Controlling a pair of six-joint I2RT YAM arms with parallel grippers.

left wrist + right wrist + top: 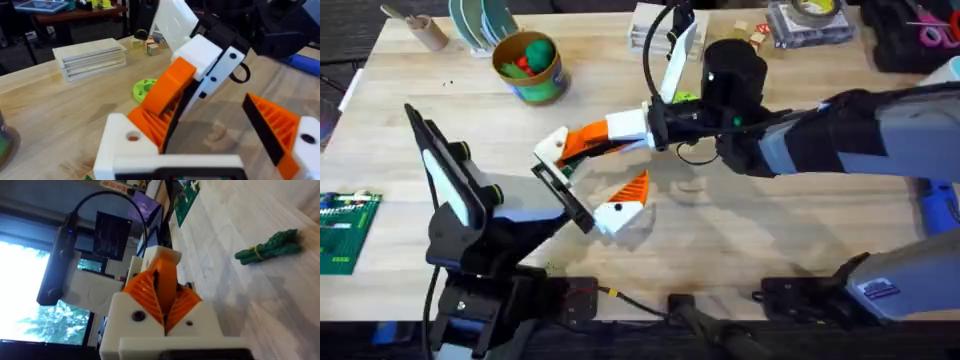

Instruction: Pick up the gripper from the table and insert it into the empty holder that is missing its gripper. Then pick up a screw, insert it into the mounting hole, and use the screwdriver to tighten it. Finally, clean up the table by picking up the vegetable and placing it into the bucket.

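My right gripper (578, 150) reaches across the table, shut on the small orange gripper (150, 122). It presses that wedge against the plain white holder (552, 146), which is one finger of my left gripper (593, 168). The left gripper is open, and its other finger carries an orange tip (275, 125). The right wrist view shows the orange gripper (165, 270) pinched between ribbed pads at the holder (165, 255). The green vegetable (270, 247) lies on the table. The bucket (530, 68) stands at the back left with round green and red toys inside. The blue screwdriver (940, 208) lies far right.
A flat green disc (145, 89) lies behind the grippers, near a stack of wooden slabs (90, 57). A green board (340, 230) sits at the left edge. Plates (480, 20) and boxes (810, 20) line the back edge.
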